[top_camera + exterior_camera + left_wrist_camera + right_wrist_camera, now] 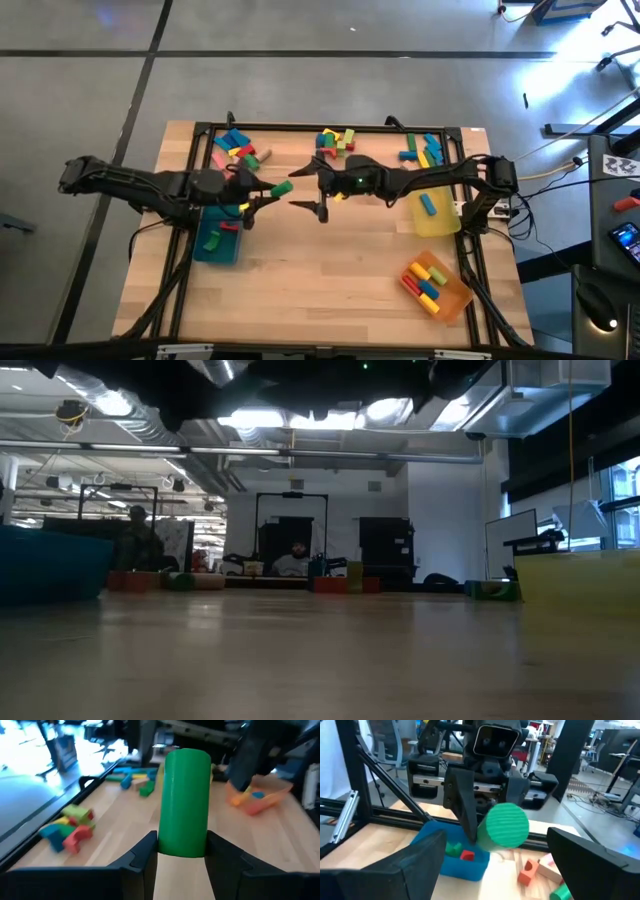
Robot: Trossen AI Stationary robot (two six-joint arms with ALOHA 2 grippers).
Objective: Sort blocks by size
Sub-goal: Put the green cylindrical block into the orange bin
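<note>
Left claw (pixel 181 852) clamped on green cylinder (pixel 184 802) mid-counter; right claw (pixel 492 857) apart, facing it; light, rigid, smooth wood—grip curved sides squarely.

Two slim, matte-black jointed arms end in angular black two-finger grippers, the left gripper (pixel 262 200) and the right gripper (pixel 308 182) carrying a boxy wrist camera.

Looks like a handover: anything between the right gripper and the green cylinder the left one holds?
Nothing visible. The left gripper holds the green cylinder end-first toward the open right gripper, with only open air between its fingers and the cylinder's round face.
</note>
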